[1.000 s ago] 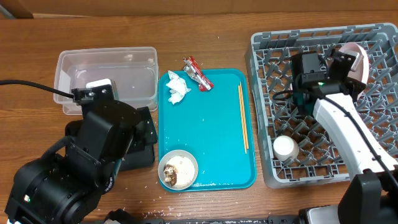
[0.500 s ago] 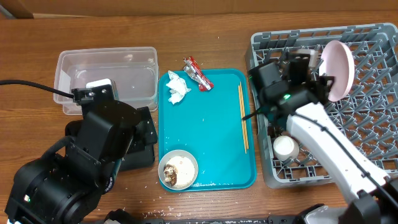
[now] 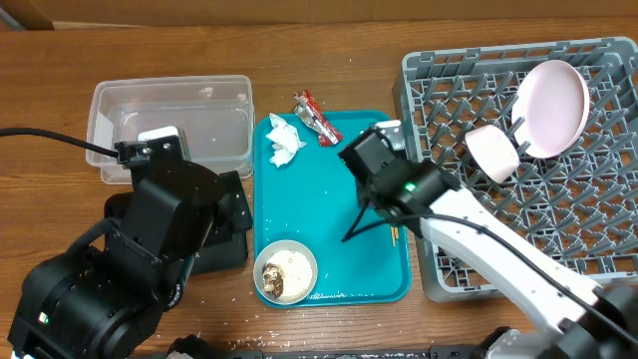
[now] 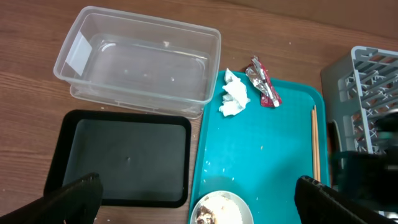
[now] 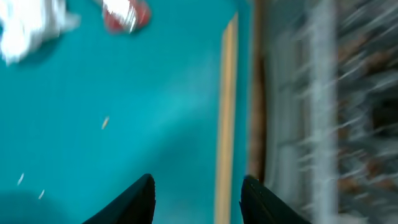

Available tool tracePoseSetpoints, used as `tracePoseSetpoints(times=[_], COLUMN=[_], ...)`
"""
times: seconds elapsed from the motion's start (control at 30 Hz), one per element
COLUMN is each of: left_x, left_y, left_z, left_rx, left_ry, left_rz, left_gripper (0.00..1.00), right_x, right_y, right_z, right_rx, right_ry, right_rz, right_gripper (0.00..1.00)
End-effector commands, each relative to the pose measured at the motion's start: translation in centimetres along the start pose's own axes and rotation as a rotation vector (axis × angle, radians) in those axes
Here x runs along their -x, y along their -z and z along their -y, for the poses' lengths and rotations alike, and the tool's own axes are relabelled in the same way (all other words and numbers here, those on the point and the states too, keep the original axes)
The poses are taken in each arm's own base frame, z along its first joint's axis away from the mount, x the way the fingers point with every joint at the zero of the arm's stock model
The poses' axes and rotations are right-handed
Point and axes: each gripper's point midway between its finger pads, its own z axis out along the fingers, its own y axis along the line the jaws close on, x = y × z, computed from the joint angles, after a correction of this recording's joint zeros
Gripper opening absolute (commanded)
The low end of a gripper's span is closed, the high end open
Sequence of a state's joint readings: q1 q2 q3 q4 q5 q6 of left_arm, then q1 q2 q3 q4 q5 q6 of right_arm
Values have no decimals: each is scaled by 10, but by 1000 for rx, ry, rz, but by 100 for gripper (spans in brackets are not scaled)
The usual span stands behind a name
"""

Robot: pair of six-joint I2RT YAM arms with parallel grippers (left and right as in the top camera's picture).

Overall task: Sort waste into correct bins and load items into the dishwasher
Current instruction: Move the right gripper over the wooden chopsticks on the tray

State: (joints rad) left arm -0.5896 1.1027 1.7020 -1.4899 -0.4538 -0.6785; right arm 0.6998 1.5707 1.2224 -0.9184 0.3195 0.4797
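The black tray (image 3: 235, 251) is mostly hidden by the left arm (image 3: 150, 249); the dish rack (image 5: 323, 93) is rendered blurred.

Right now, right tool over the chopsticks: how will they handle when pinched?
The chopsticks look thin and stiff, probably very light. Lying flat on the smooth teal tray, they may skid or roll instead of lifting. As a pair, one could slip free.

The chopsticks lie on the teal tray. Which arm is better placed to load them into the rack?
Right. The right gripper, open, hovers over the chopsticks, beside the dish rack; the left gripper hangs far across the teal tray, by the black tray.
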Motion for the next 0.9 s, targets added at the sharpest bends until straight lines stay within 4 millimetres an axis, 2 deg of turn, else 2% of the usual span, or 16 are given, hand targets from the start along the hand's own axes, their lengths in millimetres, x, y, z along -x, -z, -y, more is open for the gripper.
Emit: tracePoseSetpoints(times=[0.0,0.13,0.33,0.43,0.57,0.87], left_x=[2,2,2,2,2,2], left_y=[0,0,0,0,0,0], left_z=[-1,-1,-1,-1,-1,-1], left_rx=[13,13,13,13,13,13], left_ry=[6,6,6,6,6,6], left_rz=[12,12,12,12,12,12], left_gripper=[100,100,100,100,100,100], right_x=[-21,-35,-34,-30,-27,-36], right_y=[-18,-45,-80,-88,-91,-103], right_z=[-29,-26,3,14,5,9], right_rx=[124,61,-70,-63,100,113], right_ry=[-30,-14,-39,-91,-71,-74], right_rz=[-151,-220,-238,-259,-312,-319], right_gripper=[44,38,38,38,34,30])
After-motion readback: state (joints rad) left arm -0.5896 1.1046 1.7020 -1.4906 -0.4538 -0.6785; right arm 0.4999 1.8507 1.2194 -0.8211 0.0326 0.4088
